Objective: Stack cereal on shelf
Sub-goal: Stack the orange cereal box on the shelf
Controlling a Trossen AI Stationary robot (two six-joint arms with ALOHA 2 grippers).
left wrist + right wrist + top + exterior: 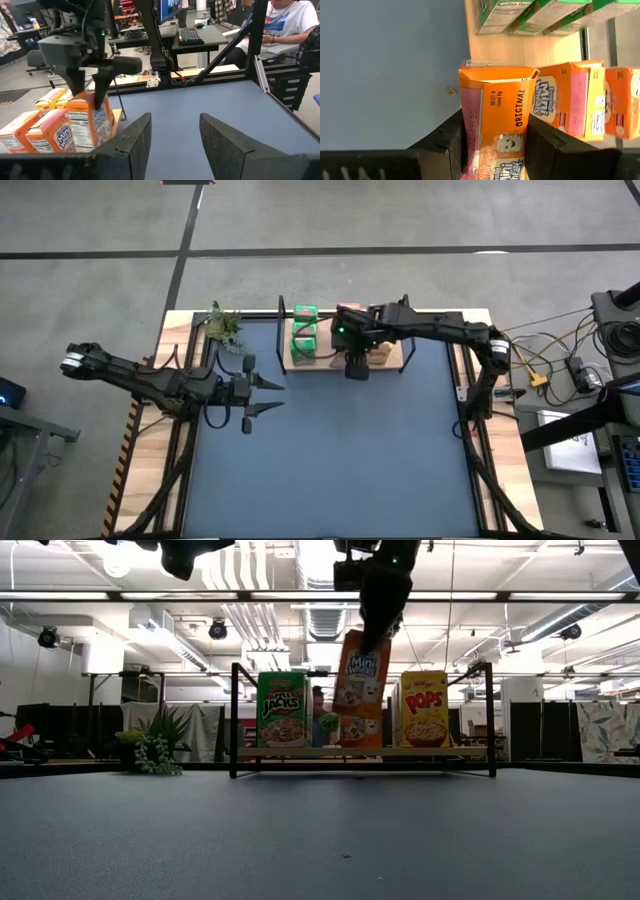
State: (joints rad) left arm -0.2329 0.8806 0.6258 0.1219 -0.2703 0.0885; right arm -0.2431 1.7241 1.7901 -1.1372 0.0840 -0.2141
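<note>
On the shelf (300, 752) near the far edge of the tabletop mat (320, 835), a green box (283, 710) stands toward 1 end and a yellow box (425, 709) toward the other. Between them the right gripper (375, 628), coming from above, clasps an orange box (361, 688) by its top, tilted. A plastic plant (158, 748) sits beside the shelf's green-box end.

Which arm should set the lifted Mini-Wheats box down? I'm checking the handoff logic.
Right. The right gripper is shut on the Mini-Wheats box, tilted above the shelf. The left gripper hangs open over the mat, away from it.
</note>
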